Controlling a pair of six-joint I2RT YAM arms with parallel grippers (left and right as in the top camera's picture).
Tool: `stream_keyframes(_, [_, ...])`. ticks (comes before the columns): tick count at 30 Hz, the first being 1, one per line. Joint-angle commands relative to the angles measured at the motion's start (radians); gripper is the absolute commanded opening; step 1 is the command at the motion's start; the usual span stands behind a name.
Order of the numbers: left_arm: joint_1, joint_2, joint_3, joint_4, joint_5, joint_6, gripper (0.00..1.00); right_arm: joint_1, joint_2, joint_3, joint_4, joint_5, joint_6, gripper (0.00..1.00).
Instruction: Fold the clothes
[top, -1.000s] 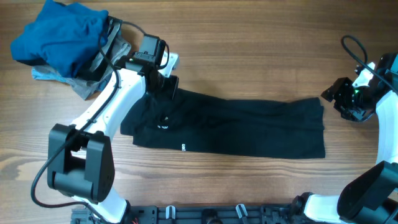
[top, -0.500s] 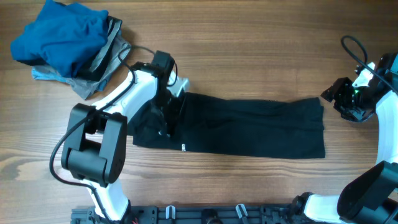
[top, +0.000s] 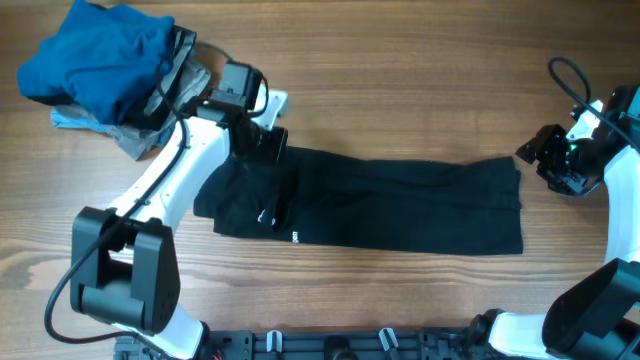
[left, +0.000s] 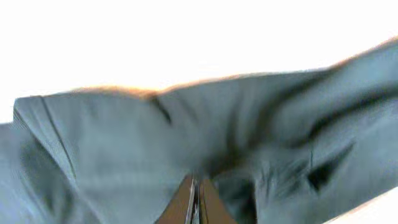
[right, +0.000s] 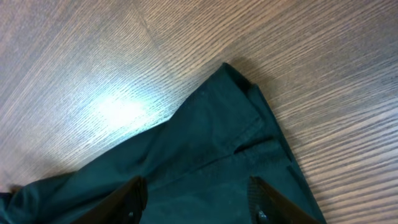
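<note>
1. Overhead: the black T-shirt lies as a long folded band across the middle of the wooden counter. The left claw sits at the shirt's upper left edge. The right claw hangs just off the shirt's upper right corner, apart from the cloth. A blue garment is heaped on a grey garment in the far left corner.
2. Left wrist: the two fingers are pressed together, nipping a fold of dark cloth.
3. Right wrist: the fingers stand wide apart above the shirt's corner, holding nothing.
</note>
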Motion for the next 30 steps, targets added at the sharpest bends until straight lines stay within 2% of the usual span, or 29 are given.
stream_keyframes(1, [-0.016,0.031,-0.024,0.086,0.003,0.012,0.04,0.002,-0.003,-0.004,0.0,-0.016,-0.017,0.56])
stream_keyframes(5, [-0.044,0.119,-0.055,0.12,0.017,0.012,0.04,0.002,-0.003,-0.004,-0.002,-0.016,-0.016,0.56])
stream_keyframes(7, [-0.058,0.138,-0.056,0.081,0.097,0.012,0.04,0.002,-0.003,-0.004,-0.002,-0.016,-0.017,0.56])
stream_keyframes(10, [-0.09,0.126,-0.053,-0.051,0.285,0.016,0.04,0.002,-0.003,-0.004,-0.002,-0.016,-0.017,0.56])
stream_keyframes(12, [-0.113,0.097,-0.052,-0.172,0.351,0.045,0.04,0.002,-0.003,-0.004,-0.002,-0.016,-0.017,0.56])
stream_keyframes(14, [-0.125,0.044,-0.052,-0.288,0.335,0.085,0.04,0.002,-0.003,-0.004,0.0,-0.016,-0.016,0.56])
stream_keyframes(17, [-0.123,-0.017,-0.051,-0.324,0.257,0.087,0.04,0.002,-0.003,-0.004,0.003,-0.016,-0.016,0.56])
stream_keyframes(22, [-0.095,-0.133,-0.051,-0.245,0.095,0.053,0.04,0.002,-0.003,-0.004,-0.003,-0.016,-0.017,0.56])
stream_keyframes(30, [-0.112,-0.091,-0.095,-0.058,0.07,0.039,0.04,0.011,-0.003,-0.006,-0.001,-0.016,-0.021,0.56])
